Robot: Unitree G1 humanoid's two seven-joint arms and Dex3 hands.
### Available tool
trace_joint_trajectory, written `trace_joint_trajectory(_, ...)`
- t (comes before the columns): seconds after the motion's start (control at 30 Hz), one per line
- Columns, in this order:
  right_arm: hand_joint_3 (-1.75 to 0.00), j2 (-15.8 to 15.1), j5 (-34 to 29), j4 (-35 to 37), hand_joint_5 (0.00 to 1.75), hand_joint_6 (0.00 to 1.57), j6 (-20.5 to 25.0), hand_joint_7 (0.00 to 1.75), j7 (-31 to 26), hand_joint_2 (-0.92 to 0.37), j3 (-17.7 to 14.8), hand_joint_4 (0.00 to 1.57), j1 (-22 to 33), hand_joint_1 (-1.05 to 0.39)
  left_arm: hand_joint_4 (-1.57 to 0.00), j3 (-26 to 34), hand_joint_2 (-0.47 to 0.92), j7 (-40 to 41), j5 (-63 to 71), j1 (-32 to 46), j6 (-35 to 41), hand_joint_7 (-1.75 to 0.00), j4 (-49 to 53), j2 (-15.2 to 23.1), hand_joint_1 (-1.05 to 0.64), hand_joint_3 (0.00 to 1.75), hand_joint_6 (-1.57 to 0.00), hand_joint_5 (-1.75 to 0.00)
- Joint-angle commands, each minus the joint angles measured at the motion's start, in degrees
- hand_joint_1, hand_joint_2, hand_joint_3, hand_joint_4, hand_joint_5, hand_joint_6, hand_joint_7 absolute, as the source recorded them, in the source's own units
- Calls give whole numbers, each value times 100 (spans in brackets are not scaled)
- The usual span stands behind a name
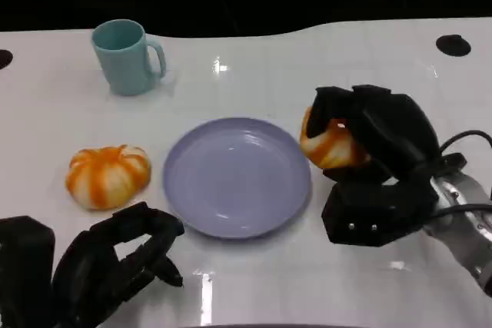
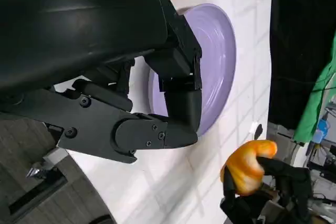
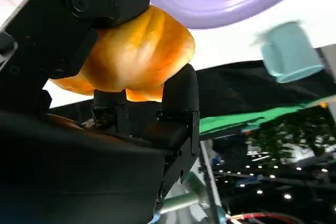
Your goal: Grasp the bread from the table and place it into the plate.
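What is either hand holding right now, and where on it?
Right hand grips a round orange-and-white bread roll around its sides; left hand holds nothing.

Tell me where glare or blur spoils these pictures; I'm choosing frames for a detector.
Head view: small glare spots on the white table near the teal mug; things sharp. Left wrist view: the left hand looms dark; plate sharp. Right wrist view: the mug and plate are soft, the bread in the right hand sharper.
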Motion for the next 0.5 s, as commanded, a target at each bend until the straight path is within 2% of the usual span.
trace_joint_trajectory(0.03,-125,145,158,120,175,71,-176,175,254,-33,28,95,-307,-6,-65,-3,92,19,50,60,-35,-120,-84,93,-50,36,-69,-163)
trace_joint_trajectory(0.23,-127,520,344,508,175,68,-295,175,706,-32,111,93,-610,-8,-65,-7,92,41,46,87,-26,-121,-109,89,-50,36,-70,-162)
trace_joint_trajectory(0.5,-121,1056,306,1495,175,69,-523,175,578,-32,278,92,-1077,-13,-67,-16,92,18,38,86,-58,-121,-88,80,-51,34,-71,-161)
